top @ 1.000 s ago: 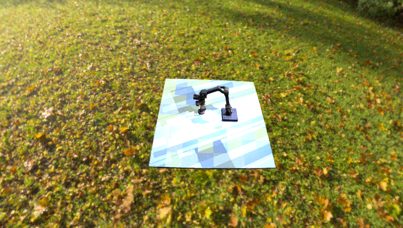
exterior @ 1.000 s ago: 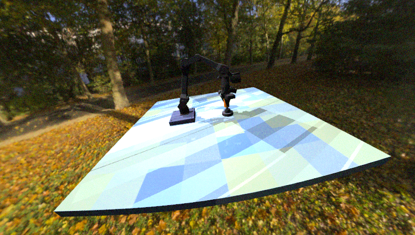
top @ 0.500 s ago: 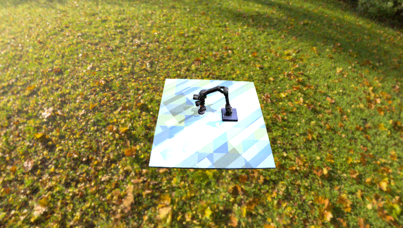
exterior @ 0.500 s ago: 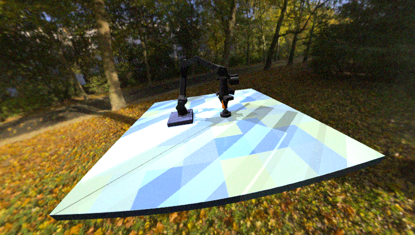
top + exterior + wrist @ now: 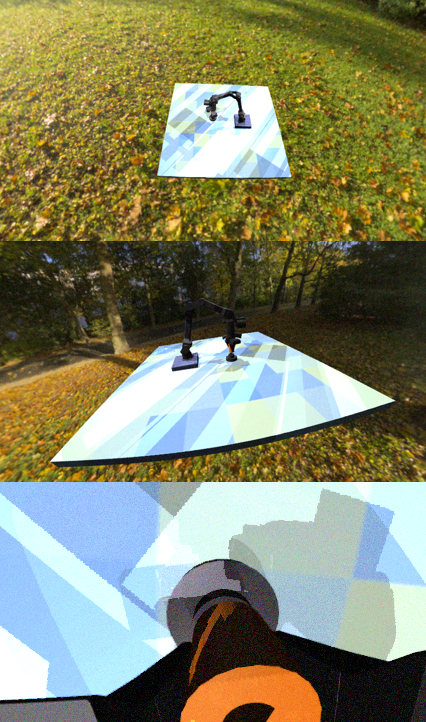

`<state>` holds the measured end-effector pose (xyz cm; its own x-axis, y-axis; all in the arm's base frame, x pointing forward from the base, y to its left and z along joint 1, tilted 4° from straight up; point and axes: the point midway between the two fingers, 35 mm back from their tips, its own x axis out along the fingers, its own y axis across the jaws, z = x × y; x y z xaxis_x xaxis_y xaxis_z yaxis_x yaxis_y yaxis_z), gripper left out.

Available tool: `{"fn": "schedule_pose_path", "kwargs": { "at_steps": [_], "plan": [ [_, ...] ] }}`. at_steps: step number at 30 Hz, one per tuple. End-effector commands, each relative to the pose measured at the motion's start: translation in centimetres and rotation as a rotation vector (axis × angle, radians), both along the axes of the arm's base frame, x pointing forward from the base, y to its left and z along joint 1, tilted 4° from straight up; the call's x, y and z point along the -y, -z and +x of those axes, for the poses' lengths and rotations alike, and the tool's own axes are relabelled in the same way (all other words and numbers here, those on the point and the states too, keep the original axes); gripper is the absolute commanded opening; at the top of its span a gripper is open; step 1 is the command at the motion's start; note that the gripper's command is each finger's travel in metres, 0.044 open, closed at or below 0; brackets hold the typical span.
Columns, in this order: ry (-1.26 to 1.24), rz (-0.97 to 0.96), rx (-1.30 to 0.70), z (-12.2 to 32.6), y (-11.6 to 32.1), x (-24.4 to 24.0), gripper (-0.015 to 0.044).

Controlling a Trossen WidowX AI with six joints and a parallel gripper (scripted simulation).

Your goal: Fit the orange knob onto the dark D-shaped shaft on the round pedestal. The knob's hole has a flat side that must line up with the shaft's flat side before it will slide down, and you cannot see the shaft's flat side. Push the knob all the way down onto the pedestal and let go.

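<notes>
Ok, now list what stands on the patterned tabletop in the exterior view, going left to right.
The arm's base plate → the round pedestal, with the orange knob held above its wide base in the gripper.

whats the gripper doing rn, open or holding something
Gripper: closed on the orange knob, above the round pedestal.
</notes>
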<state>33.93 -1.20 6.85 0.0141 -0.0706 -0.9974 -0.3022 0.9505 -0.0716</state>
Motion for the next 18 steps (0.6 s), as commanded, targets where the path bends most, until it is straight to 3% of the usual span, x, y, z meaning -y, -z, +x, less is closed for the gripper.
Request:
{"fn": "schedule_pose_path", "kwargs": {
  "at_steps": [1, 18],
  "plan": [
    [-0.006, -0.001, 0.001, -0.04, 0.02, 0.02, 0.0],
    [-0.006, -0.001, 0.0, -0.67, 0.13, -0.05, 0.0]
  ]
}}
